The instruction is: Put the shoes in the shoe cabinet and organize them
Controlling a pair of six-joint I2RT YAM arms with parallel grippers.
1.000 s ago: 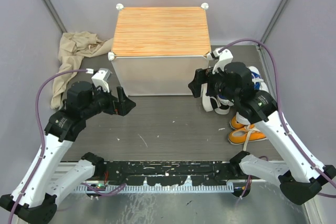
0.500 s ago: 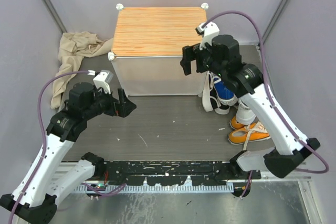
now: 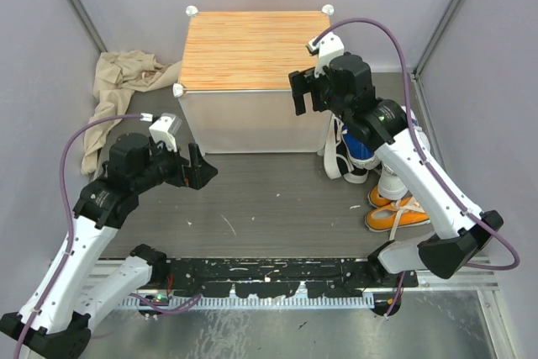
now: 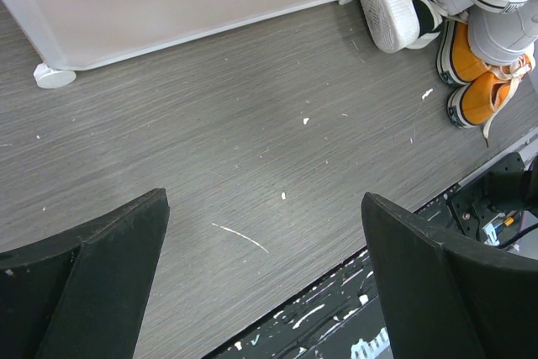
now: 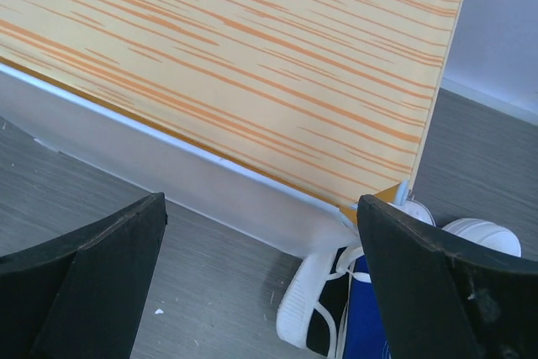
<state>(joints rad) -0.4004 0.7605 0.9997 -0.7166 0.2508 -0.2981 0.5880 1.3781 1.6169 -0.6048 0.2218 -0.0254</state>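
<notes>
From above, the shoe cabinet (image 3: 256, 48) stands at the back of the counter (image 3: 269, 195), with the shoes (image 3: 393, 214) clustered just beside its right front corner. The right end effector (image 3: 305, 100) hovers by that corner and the left end effector (image 3: 202, 167) near the left front. The left wrist view shows its fingers (image 4: 101, 275) spread and empty above bare counter. The right wrist view shows the same: fingers (image 5: 420, 275) spread, nothing between them, over the cabinet's striped top edge.

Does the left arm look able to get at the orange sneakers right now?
Probably not easily: the orange sneakers lie at the far right, partly under the right arm, and the left arm is well away.
</notes>
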